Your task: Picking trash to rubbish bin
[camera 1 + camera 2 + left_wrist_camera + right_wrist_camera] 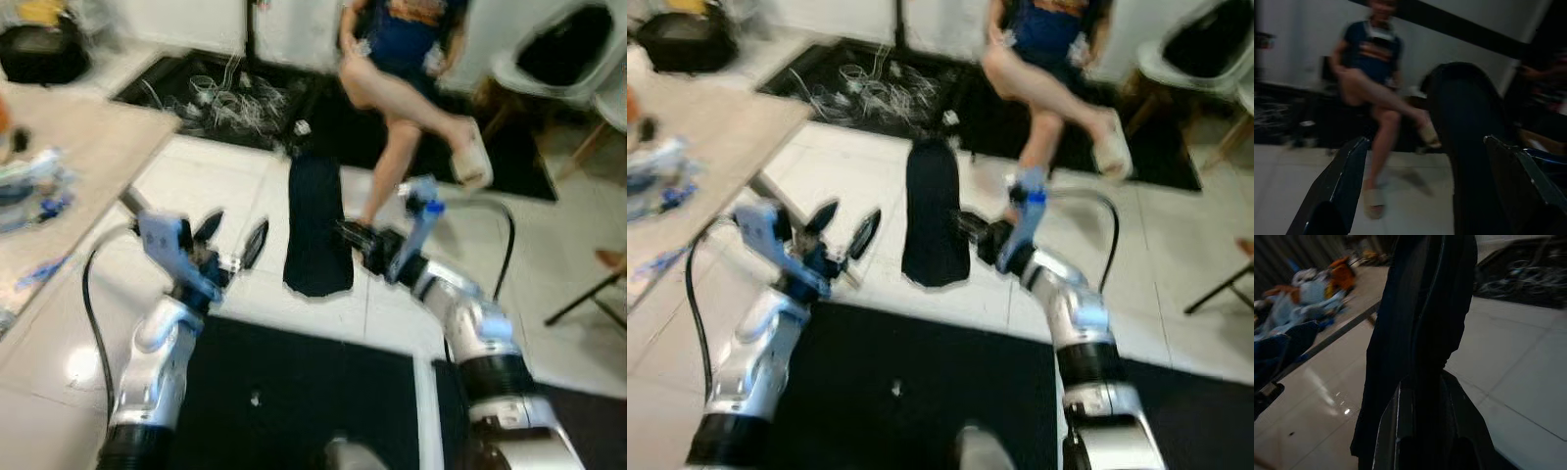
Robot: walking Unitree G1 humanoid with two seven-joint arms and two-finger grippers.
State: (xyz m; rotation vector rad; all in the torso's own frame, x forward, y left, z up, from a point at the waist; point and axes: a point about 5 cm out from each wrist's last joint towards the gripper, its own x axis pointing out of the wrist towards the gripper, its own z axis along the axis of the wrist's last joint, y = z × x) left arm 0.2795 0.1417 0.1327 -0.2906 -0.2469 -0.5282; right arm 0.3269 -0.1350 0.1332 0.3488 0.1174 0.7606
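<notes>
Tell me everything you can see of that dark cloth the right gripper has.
The dark cloth is a long, limp piece of navy or black fabric, hanging upright in soft folds, rounded at the top, wider toward its lower hem. The right gripper is shut on its edge about halfway down. It hangs above the white tiled floor; whether the hem touches the tiles is unclear. The open left gripper is beside it, apart. The head views are blurred, so finer detail is lost.

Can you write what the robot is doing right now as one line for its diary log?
right gripper: shut on dark bag, held up | left gripper: open, beside bag | person: seated behind
</notes>
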